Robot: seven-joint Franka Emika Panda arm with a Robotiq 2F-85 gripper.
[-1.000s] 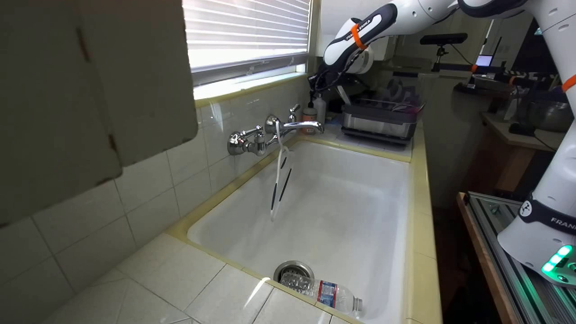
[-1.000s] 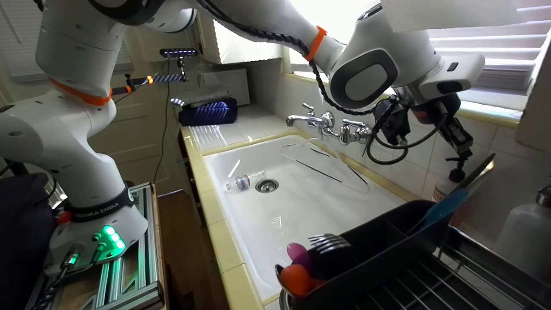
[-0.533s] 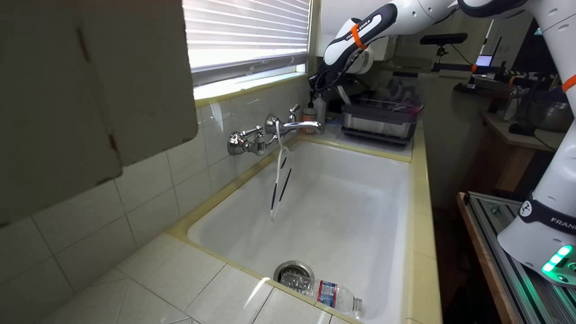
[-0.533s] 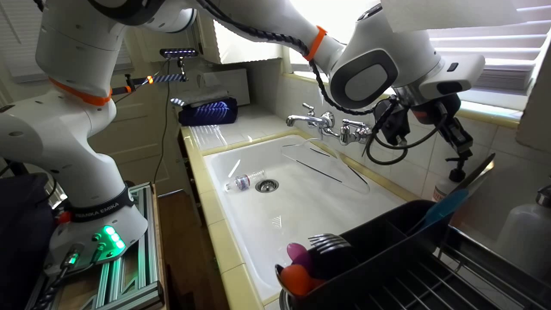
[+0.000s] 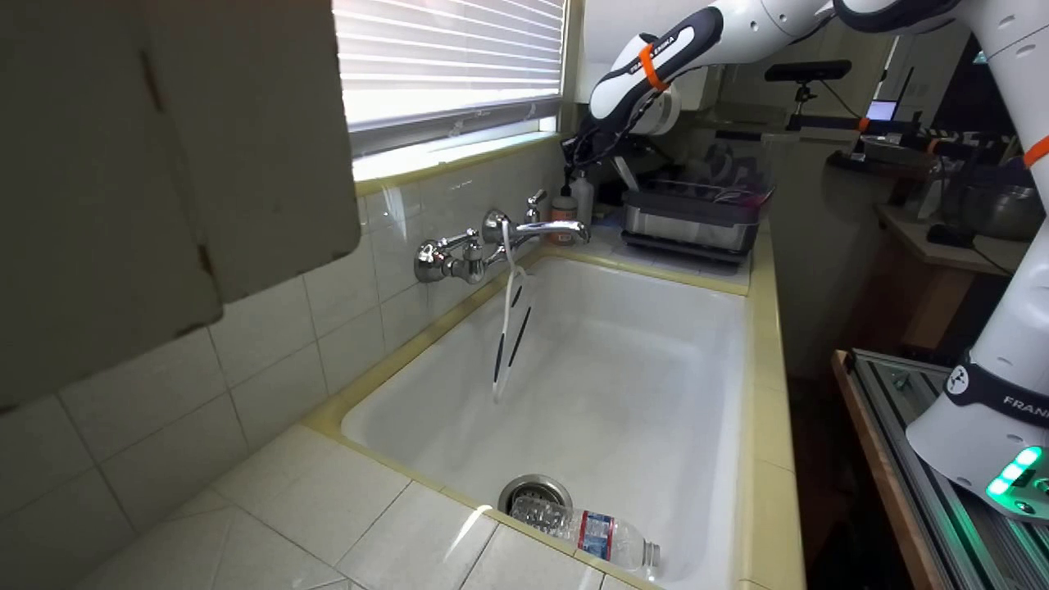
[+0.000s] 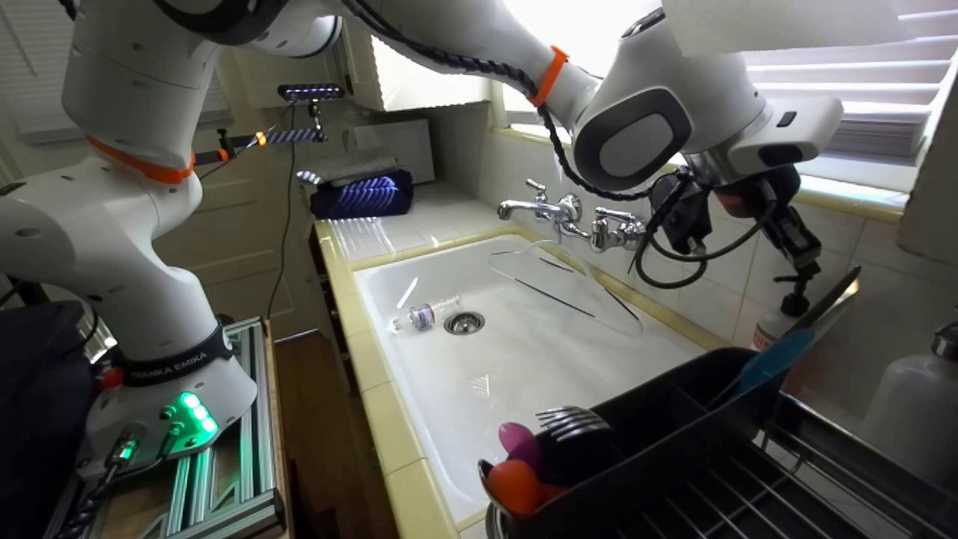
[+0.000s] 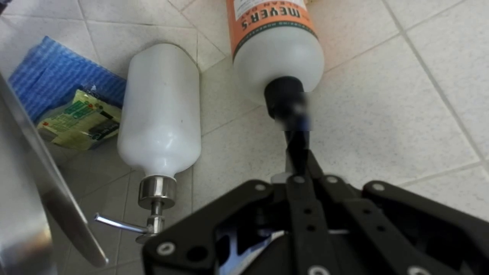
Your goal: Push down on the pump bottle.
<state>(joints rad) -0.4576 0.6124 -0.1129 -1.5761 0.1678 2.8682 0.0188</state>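
Tiled counter (image 7: 382,107): pale, beyond the far end of the sink (image 5: 639,369) in an exterior view.
Pump bottle (image 7: 277,57): upright on that counter, right of a white dispenser (image 7: 160,110) in the wrist view.
Gripper (image 7: 299,149): fingers pressed together, pinching nothing visible, pointed down at the black pump top (image 7: 283,91).
Smooth body: probably light, firm-walled, slippery if wet, easily tipped by an off-centre push; best steadied around the orange label (image 7: 273,17).
Springy action: likely; press straight down on the middle, without grasping.
Pump tip: blurred in the wrist view, hard to tell whether touched or just short of contact.
Dark rack (image 6: 644,453): covering the bottle's lower part in an exterior view.
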